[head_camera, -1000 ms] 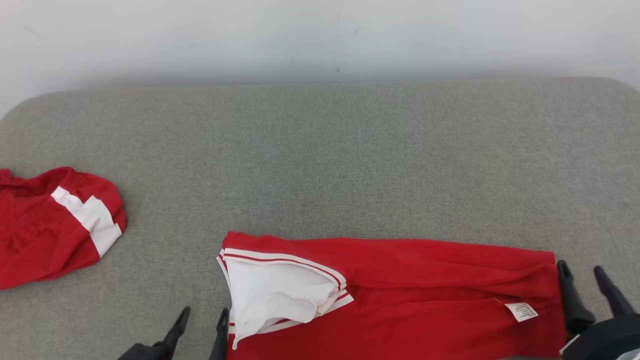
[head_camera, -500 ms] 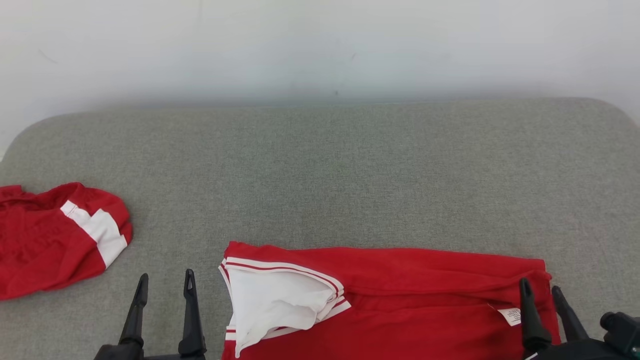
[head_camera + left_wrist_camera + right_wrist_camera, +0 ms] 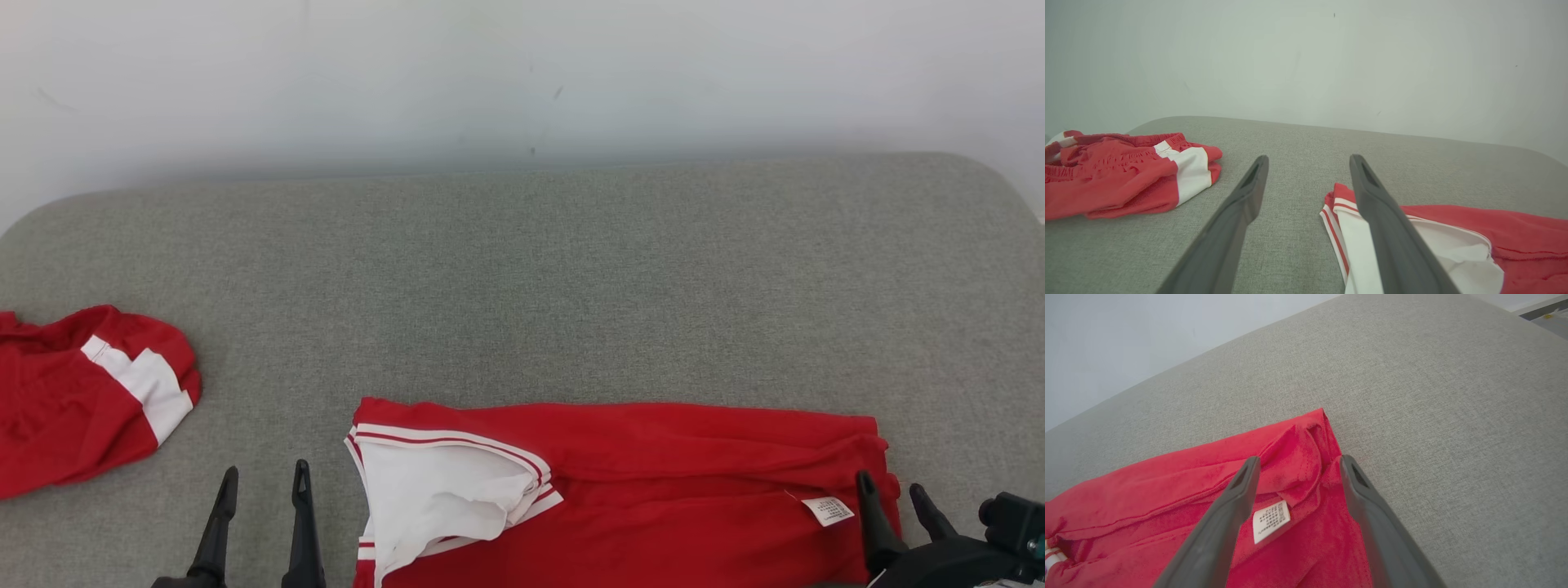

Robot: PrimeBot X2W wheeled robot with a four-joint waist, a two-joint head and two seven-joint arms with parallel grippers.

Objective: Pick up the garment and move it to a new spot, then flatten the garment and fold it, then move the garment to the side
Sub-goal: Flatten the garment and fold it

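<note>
- Garment [image 3: 653,490] position, as we saw it?
- We found it lying red and roughly flat along the near edge of the grey desk [image 3: 571,286], its white, stripe-trimmed end [image 3: 441,490] toward our left.
- And on either side?
- Our left gripper [image 3: 266,469] stood released, just left of that white end, apart from it. Our right gripper [image 3: 890,483] was spread wide too, holding nothing, its fingers [image 3: 1237,498] straddling the folded right end beside the white label [image 3: 827,510]; we could not tell whether they touched cloth.
- Anything else?
- We noted a second red-and-white garment [image 3: 73,400], crumpled, well apart at the far left.
</note>
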